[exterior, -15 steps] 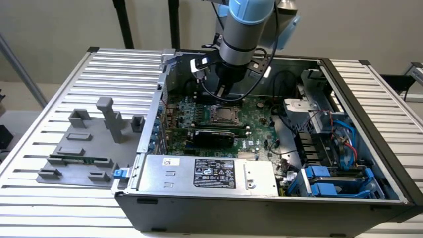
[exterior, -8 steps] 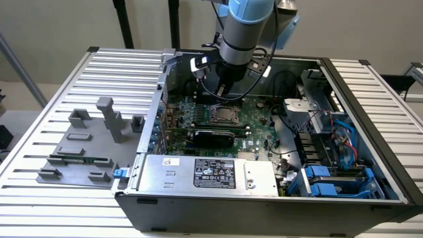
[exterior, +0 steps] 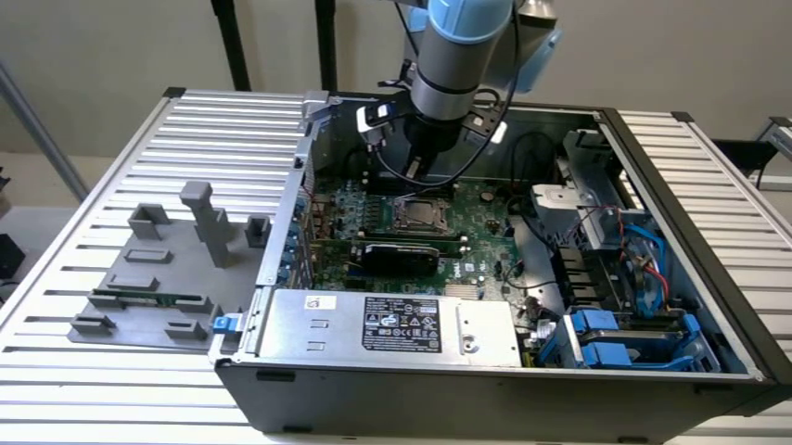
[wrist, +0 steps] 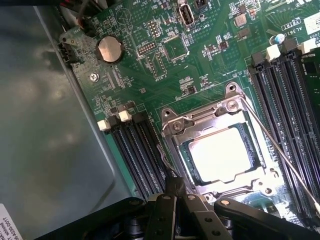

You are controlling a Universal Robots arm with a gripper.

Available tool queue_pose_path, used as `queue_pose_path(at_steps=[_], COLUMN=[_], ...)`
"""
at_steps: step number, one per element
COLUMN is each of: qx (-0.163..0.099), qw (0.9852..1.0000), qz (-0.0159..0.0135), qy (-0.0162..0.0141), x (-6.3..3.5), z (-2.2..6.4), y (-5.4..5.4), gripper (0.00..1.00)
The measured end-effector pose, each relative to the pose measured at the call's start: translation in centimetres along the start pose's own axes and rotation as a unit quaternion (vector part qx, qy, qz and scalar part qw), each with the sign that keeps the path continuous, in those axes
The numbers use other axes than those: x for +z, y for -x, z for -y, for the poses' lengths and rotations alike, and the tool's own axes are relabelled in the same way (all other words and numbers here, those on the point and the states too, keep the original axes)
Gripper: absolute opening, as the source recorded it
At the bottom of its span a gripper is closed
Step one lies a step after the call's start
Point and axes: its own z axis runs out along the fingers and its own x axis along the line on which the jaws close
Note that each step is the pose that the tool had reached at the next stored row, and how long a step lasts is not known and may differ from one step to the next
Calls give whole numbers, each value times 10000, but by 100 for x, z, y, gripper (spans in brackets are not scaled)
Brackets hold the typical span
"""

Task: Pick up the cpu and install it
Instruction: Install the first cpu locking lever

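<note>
As the arm hangs over the open computer case (exterior: 495,394), its claw (wrist: 175,192) is pinched together with nothing in it, tips just beside the metal socket frame (wrist: 176,126). The chip (wrist: 225,152) lies flat inside that frame on the green board (wrist: 150,70), silvery top up. To my eye the placing step is done and the claw is clear of the chip. Any further move calls for care around the thin lever wire (wrist: 280,156), which slants along the frame's side.
</note>
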Motion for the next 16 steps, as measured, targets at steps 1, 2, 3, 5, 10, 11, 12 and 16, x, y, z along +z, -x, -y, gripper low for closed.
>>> queue_pose_path(at_steps=[1, 2, 3, 5, 10, 11, 12, 16], qx=[2, 3, 3, 3, 3, 4, 4, 15], qw=[10000, 10000, 10000, 10000, 10000, 10000, 10000, 10000], qz=[3, 4, 5, 5, 5, 5, 5, 3], qy=[-7, -10, -11, -11, -11, -10, -10, -8], x=[-2, -2, -3, -4, -6, -6, -6, -2], z=[-3, -6, -13, -36, -77, -77, -73, -28], y=[3, 3, 1, -9, -21, -20, -18, 2], gripper=[11, 11, 11, 11, 11, 11, 11, 11])
